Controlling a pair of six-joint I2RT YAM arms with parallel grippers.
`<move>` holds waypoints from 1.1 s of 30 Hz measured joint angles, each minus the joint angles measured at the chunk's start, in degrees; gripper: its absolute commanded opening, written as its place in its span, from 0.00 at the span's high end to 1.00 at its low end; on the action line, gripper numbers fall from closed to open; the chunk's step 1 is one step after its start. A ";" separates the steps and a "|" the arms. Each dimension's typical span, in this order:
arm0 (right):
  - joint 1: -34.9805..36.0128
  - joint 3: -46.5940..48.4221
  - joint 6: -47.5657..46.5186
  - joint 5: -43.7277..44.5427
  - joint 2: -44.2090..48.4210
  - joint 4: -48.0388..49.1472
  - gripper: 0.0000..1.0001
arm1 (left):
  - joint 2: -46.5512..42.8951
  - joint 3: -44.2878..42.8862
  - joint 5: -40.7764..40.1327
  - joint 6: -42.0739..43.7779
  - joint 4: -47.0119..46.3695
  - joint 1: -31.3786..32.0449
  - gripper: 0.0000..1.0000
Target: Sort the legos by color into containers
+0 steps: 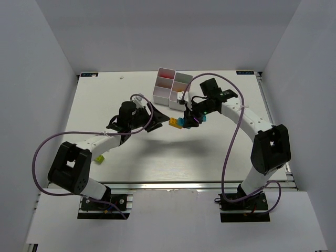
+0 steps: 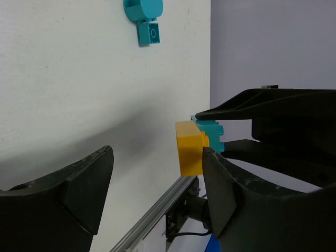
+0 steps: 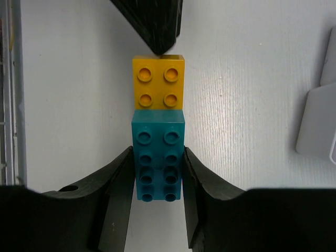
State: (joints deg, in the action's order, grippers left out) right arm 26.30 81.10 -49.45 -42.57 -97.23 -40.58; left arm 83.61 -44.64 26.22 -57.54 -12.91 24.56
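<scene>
My right gripper [image 1: 187, 121] [image 3: 157, 176] is shut on a cyan-blue brick [image 3: 157, 157] [image 1: 181, 123], held by its long sides. A yellow brick [image 3: 158, 81] [image 1: 172, 122] is joined to its far end. My left gripper [image 1: 159, 118] [image 2: 157, 181] is open. One of its fingertips [image 3: 156, 31] touches the yellow brick's [image 2: 189, 149] outer face, and the other finger [image 2: 79, 184] stands well apart. The white containers [image 1: 173, 86] stand at the back centre, with something red in the far left bin. A lime brick [image 1: 98, 158] lies beside the left arm.
A small magenta piece [image 1: 202, 119] shows by the right gripper. White container walls [image 3: 320, 115] are at the right edge of the right wrist view. Teal bricks sit on the table near the right gripper. The table's metal front rail [image 2: 152, 220] is close below.
</scene>
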 measured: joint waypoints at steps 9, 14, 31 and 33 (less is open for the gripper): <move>1.84 -0.02 2.38 1.88 -0.11 1.81 1.00 | 3.10 -1.60 1.29 -1.31 -2.08 1.60 0.34; 2.14 -0.02 2.58 1.92 -0.66 2.43 1.00 | 3.32 -1.60 1.86 -1.86 -2.62 2.03 0.36; 3.13 -0.04 3.43 2.12 -0.74 4.13 1.00 | 5.35 -1.62 3.85 -3.93 -5.42 2.86 0.91; 3.13 -0.26 3.41 2.51 -0.74 4.46 1.00 | 5.40 -2.10 3.21 -2.86 -3.37 2.95 1.00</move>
State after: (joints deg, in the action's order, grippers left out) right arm 29.43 80.84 -46.04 -40.05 -97.97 -36.12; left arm 89.01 -46.74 29.43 -60.40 -16.27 27.51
